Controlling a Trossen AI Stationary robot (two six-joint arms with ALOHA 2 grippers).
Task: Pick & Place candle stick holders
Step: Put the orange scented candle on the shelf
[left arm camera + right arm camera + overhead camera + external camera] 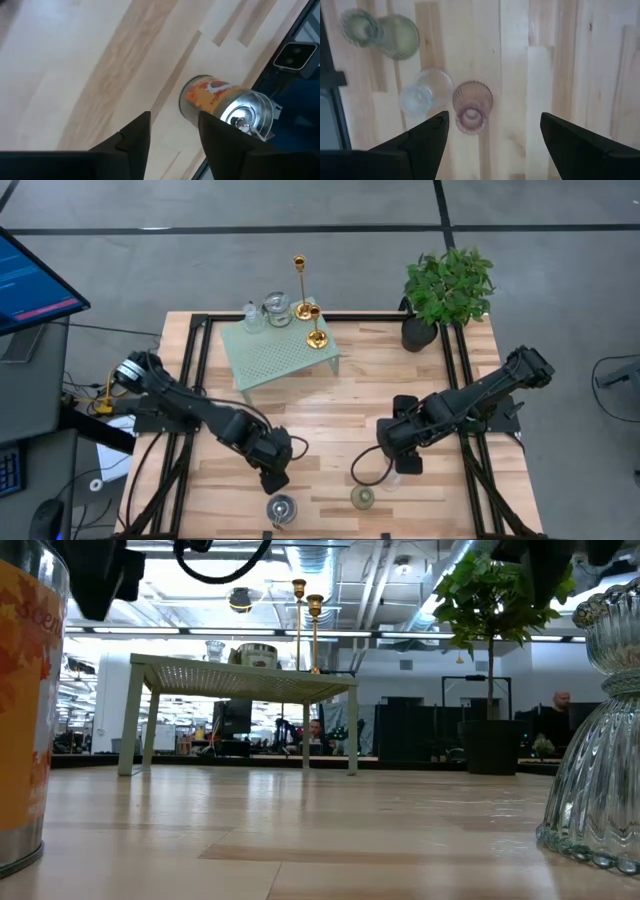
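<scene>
Left claw sits at about 7 o'clock on the table, near the front edge. In its wrist view the two fingers stand parted with bare wood between them, gripping nothing. The silvery cup with an orange label stands upright on the wood just beyond the fingertips, apart from them, close to the table edge. From above, that cup is at 6 o'clock from the left claw, just beside it.

Right claw sits at about 5 o'clock on the table, fingers spread wide, holding nothing. Its wrist view looks down on three glass holders standing upright: a pink one between the spread fingers but not touched by them, a clear one touching or just beside the pink, and a greenish one farther off. From above, the greenish holder lies at 7 o'clock from the right claw.

At 11 o'clock on the table stands a mint-green perforated rack. On it: a tall slim gold candlestick, a short gold candlestick, a silvery cup, a clear glass holder.

Potted plant at 1 o'clock
</scene>
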